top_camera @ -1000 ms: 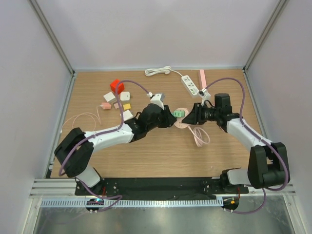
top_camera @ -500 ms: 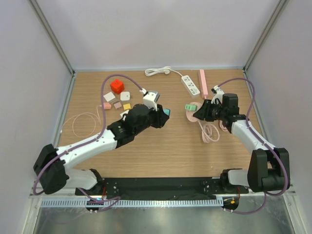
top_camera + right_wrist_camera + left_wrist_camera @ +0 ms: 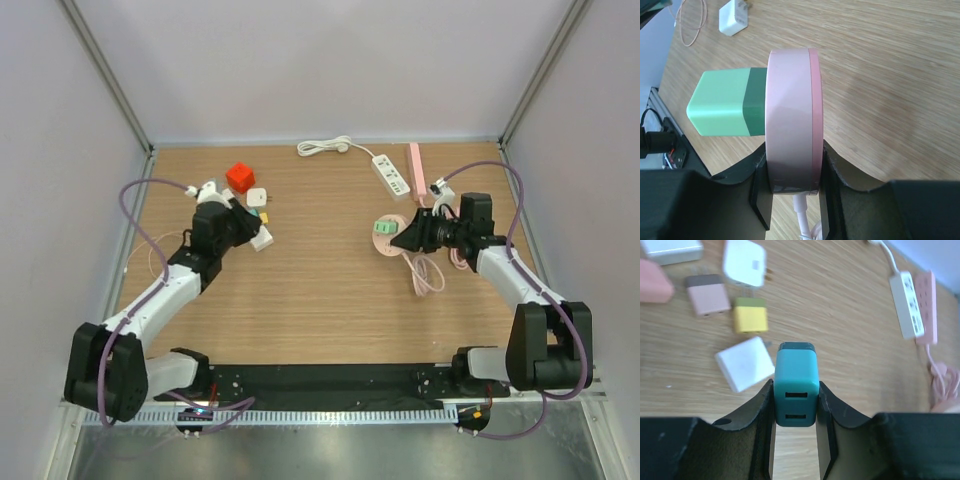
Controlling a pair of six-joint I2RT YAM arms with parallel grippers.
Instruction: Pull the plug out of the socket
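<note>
Left wrist: left gripper (image 3: 795, 402) clamps teal USB charger (image 3: 796, 374), frame centre, beside white charger (image 3: 745, 370) | right wrist: right gripper (image 3: 792, 167) grips pink round socket (image 3: 790, 110), centre; green plug (image 3: 720, 110) seated in its left face

Same build both sides: left arm (image 3: 160, 295) & right arm (image 3: 510, 278) w/ white link shells, blk joint housings. Purple cable (image 3: 123, 205) loops loose along each. Fingers of left gripper (image 3: 795, 395) & right gripper (image 3: 792, 175) matte blk, angular. Bases on blk plate (image 3: 330, 378).
</note>
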